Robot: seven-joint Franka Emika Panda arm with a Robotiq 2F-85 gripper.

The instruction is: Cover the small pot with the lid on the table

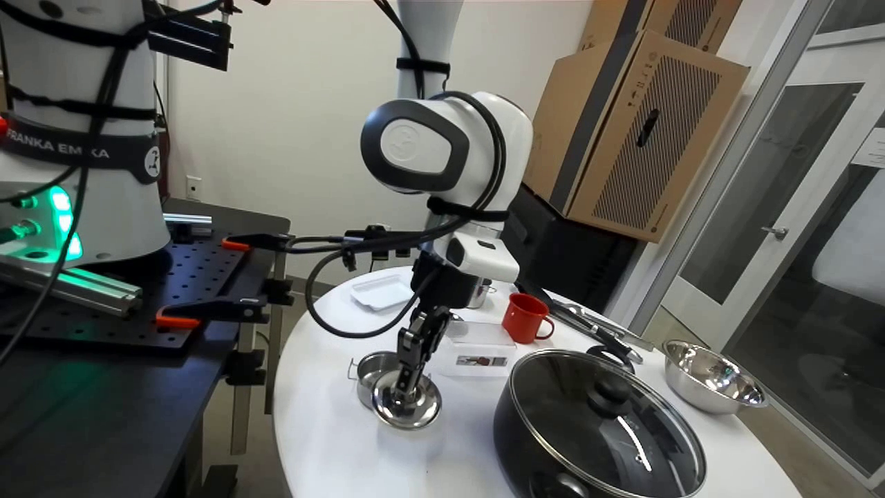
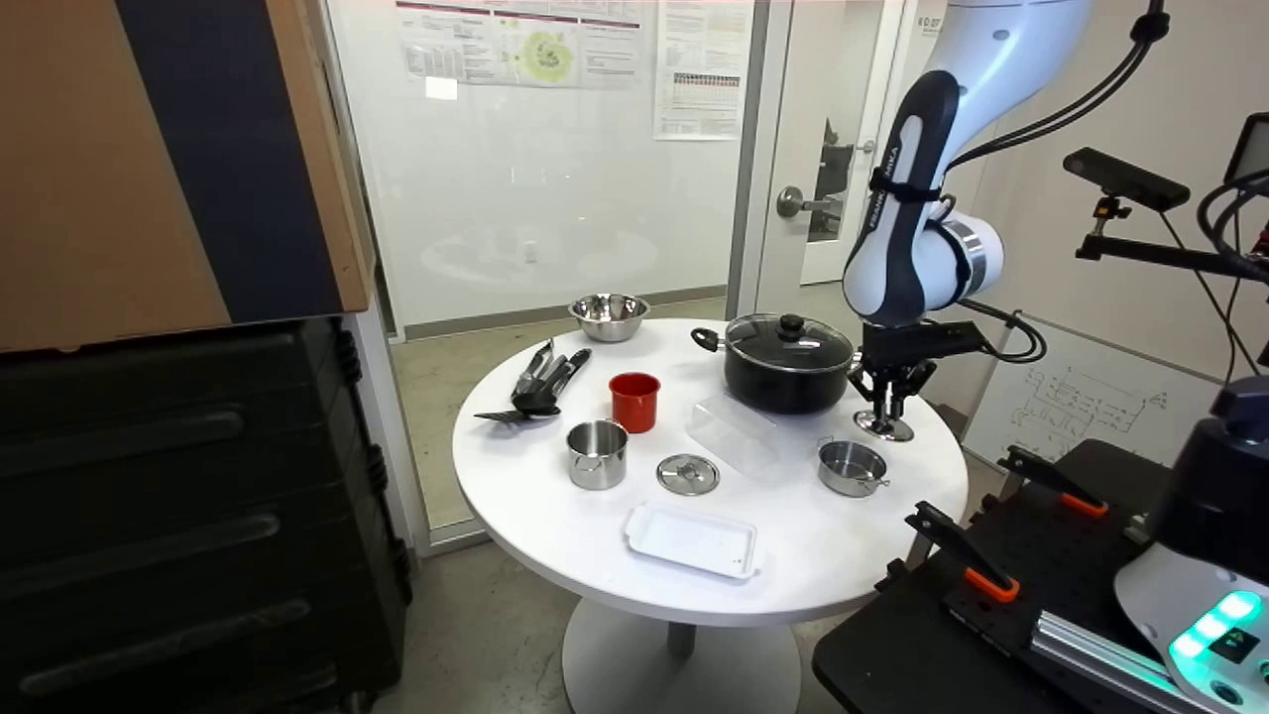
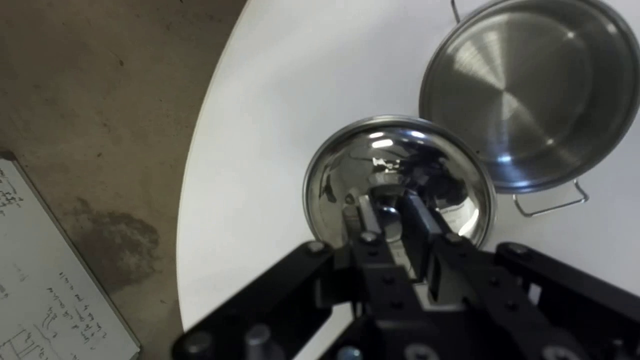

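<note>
The small pot is a low steel pot with wire handles, standing open on the white table in both exterior views point(image 1: 365, 393) point(image 2: 851, 485). It also shows at the upper right in the wrist view point(image 3: 612, 95). The lid is a shiny domed steel disc in both exterior views point(image 1: 423, 412) point(image 2: 898, 432). My gripper point(image 1: 406, 389) point(image 2: 886, 413) point(image 3: 390, 202) has its fingers closed around the knob of the lid point(image 3: 337, 185). The lid is tilted and appears slightly raised beside the small pot. Its edge overlaps the pot's rim in the wrist view.
A big black pot point(image 2: 788, 387) with a glass lid stands near my gripper. A clear box point(image 2: 736, 436), red mug point(image 2: 634, 402), steel cup point(image 2: 597, 461), second steel lid point(image 2: 689, 474), white tray point(image 2: 692, 540), steel bowl point(image 2: 610, 319) and utensils point(image 2: 543, 382) are farther away.
</note>
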